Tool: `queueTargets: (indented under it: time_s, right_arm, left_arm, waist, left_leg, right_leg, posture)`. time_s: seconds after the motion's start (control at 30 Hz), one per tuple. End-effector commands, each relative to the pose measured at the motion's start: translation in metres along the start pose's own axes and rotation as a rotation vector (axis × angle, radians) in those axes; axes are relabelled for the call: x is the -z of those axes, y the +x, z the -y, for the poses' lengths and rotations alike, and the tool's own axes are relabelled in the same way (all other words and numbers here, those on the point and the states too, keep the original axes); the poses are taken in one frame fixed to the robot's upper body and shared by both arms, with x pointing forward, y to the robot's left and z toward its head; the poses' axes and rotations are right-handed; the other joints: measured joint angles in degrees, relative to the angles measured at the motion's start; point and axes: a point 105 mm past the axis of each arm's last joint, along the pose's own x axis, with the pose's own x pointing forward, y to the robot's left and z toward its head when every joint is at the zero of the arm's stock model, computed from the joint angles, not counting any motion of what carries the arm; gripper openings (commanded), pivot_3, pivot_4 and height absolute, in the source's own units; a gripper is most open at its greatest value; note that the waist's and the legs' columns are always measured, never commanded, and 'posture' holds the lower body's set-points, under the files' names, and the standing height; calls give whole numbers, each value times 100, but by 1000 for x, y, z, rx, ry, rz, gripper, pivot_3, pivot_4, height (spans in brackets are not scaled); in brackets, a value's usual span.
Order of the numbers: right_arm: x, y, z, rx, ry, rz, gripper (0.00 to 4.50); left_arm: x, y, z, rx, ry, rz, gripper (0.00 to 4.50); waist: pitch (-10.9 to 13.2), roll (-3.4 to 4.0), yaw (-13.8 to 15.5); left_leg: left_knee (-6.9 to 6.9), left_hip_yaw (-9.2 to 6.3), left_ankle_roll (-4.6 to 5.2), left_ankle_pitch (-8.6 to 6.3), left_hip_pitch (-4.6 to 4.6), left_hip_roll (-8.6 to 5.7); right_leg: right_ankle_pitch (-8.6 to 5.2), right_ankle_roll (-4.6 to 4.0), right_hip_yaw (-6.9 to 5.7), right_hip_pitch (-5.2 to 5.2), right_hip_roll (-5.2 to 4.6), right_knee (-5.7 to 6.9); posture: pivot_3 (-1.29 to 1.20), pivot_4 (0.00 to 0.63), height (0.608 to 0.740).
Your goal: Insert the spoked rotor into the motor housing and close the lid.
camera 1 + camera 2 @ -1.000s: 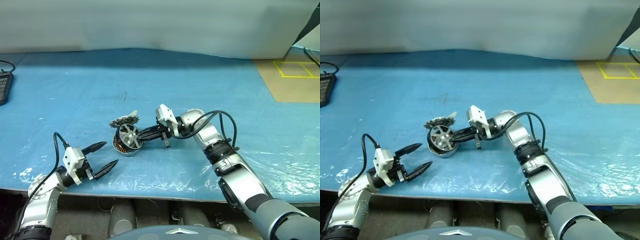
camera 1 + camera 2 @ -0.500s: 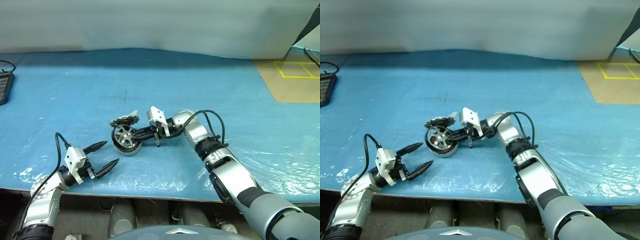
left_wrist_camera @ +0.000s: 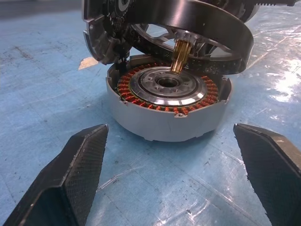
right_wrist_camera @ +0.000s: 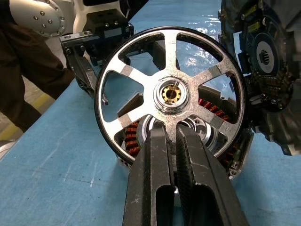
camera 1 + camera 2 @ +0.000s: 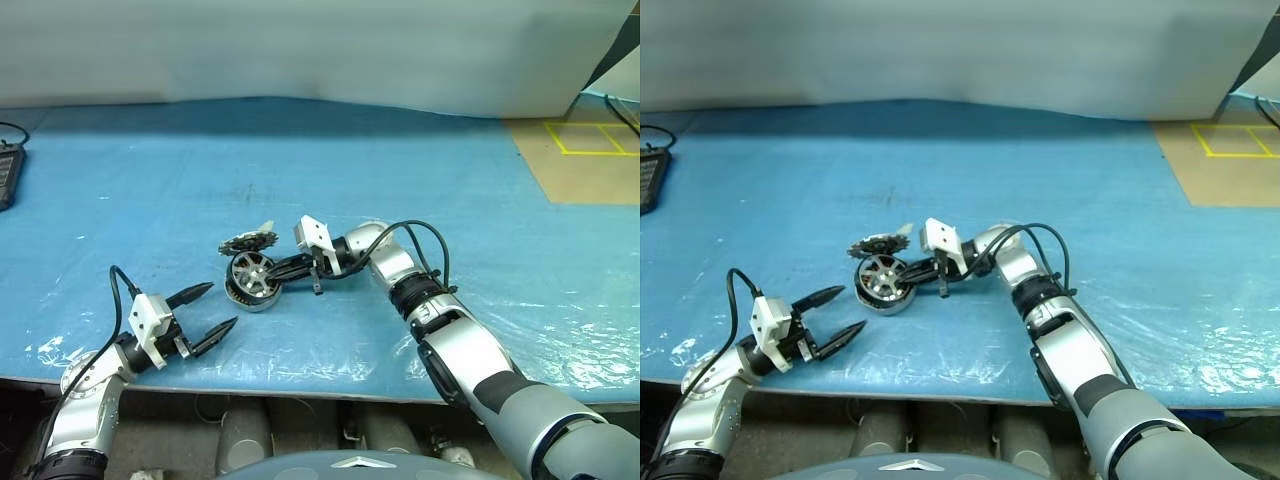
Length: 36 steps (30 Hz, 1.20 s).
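The motor housing (image 3: 162, 123), a squat silver puck with copper windings, lies on the blue table (image 5: 420, 180). Its toothed lid (image 5: 248, 241) stands open behind it. My right gripper (image 4: 171, 135) is shut on a spoke of the spoked rotor (image 4: 141, 63), a dark-rimmed wheel with silvery spokes. The rotor (image 5: 247, 271) hangs tilted just over the housing (image 5: 258, 300), its brass shaft (image 3: 180, 49) aimed at the central hub and not seated. My left gripper (image 5: 222, 304) stands open a short way in front of the housing, level, with nothing between its fingers (image 3: 77, 169).
A black device (image 5: 8, 172) lies at the table's far left edge. A brown patch with yellow tape lines (image 5: 590, 140) sits at the back right. The table's front edge runs just behind my left gripper. A pale wall closes off the back.
My right gripper has carried the rotor slightly down and left, closer over the housing. The left gripper has stayed where it was, still open.
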Motion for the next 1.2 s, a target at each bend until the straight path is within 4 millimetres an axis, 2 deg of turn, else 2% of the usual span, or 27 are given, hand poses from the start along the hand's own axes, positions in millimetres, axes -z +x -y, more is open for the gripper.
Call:
queueTargets:
  time_s: [0.03, 0.73, 1.2]
  right_arm:
    - [-8, 0, 5, 13, -49, -1, 46]
    - [-16, -8, 10, 39, -134, -14, 46]
    - [-15, -10, 10, 31, -111, -15, 46]
  left_arm:
    - [-6, -1, -1, -1, 26, 11, 4500]
    - [-7, 0, -2, -1, 30, 9, 4500]
    - [-7, 1, -2, -1, 33, 8, 4500]
  waist:
    - [0, 0, 0]
    - [0, 0, 7]
    - [0, 0, 4]
  left_leg:
    - [0, 0, 0, 0, 0, 0]
    - [4, 0, 0, 0, -1, 0]
    - [5, 0, 0, 0, -1, 1]
  right_leg:
    - [0, 0, 0, 0, 0, 1]
    - [0, 0, 0, 1, -1, 3]
    - [0, 0, 0, 1, 0, 4]
  posture:
    - [0, 150, 740]
    - [0, 150, 740]
    - [0, 150, 740]
